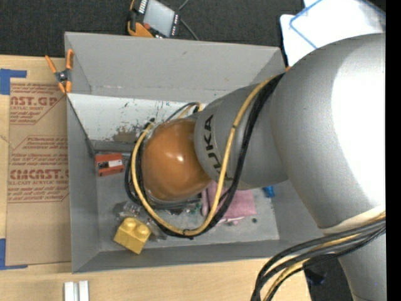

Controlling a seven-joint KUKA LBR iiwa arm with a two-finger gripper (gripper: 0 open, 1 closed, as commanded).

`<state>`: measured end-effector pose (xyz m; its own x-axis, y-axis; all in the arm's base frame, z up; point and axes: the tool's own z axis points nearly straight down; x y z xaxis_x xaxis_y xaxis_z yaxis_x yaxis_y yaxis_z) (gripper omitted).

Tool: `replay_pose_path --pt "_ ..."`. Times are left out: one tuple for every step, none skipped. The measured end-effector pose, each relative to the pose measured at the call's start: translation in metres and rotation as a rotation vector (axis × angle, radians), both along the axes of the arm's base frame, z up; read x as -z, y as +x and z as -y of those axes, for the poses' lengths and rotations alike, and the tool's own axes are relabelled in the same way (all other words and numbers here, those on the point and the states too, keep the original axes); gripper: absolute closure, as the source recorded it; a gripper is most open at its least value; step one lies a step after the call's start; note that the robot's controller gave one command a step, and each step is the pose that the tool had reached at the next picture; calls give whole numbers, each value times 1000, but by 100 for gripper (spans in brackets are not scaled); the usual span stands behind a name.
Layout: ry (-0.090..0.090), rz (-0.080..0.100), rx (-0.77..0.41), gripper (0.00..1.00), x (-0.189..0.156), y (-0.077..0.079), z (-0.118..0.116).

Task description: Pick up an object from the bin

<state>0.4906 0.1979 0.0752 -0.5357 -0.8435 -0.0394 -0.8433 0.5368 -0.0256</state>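
The orange wrist cover [172, 162] hangs mid-frame, near a yellow block [132, 233] at lower left. Whether the gripper is clenched or released cannot be told. Advise a vertical descent centred on one item.

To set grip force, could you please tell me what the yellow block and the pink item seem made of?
The yellow block looks like hard moulded plastic, smooth and slightly glossy: crisp edges, raised studs on top. The pink item looks soft and matte, perhaps foam or cloth; the arm covers most of it, so I'm unsure.
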Motion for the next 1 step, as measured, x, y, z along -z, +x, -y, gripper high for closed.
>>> replay_pose_path --pt "-7 -24 56 0 5 18 17"
